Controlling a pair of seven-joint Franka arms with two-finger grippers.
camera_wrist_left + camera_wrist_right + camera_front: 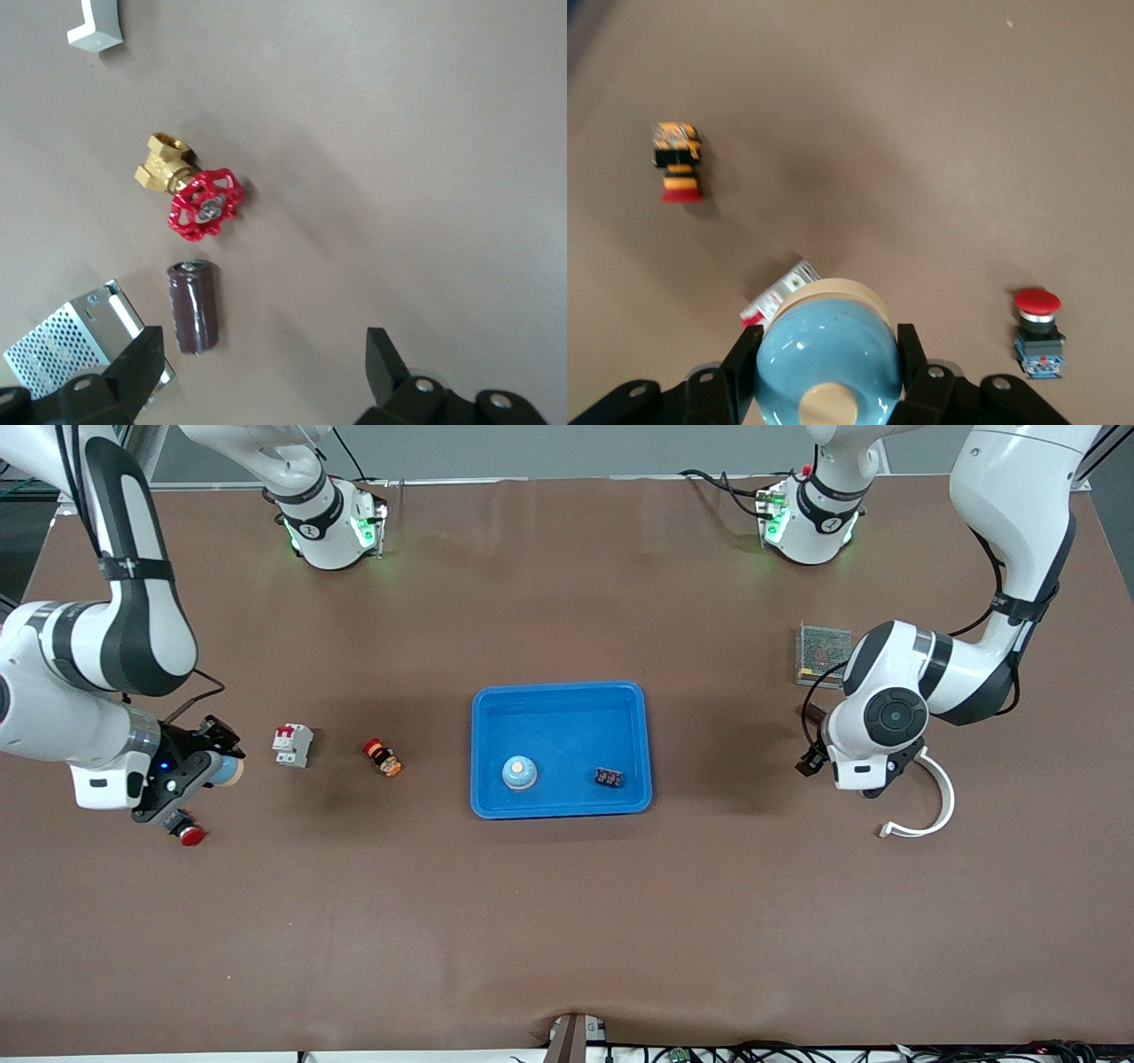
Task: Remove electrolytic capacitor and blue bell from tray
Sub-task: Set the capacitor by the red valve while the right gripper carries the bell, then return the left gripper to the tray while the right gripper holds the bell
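right gripper (213, 771): up over the table at the right arm's end, fingers closed on a blue bell (828, 359) with a cream base and cream button; the bell shows as a blue and cream bit at the fingertips in the front view (229, 771).
left gripper (266, 372): hangs over the table at the left arm's end, fingers spread wide with nothing between them; in the front view it sits under the arm's wrist (873, 775).
capacitor (193, 307): a dark brown cylinder lying on its side on the table under the left gripper, nearer one finger than the other, just beside a perforated metal box (66, 336).
valve (190, 193): brass body with a red handwheel, lying near the capacitor but apart from it.
blue tray (638, 735): at mid-table, holding a second blue bell (519, 772) and a small black part (608, 778), well apart from each other.
near the right gripper: a white breaker (292, 745), a red and yellow button switch (382, 757), and a red push button (189, 833) close under the gripper.
near the left arm: a curved white piece (930, 806) lying on the table.
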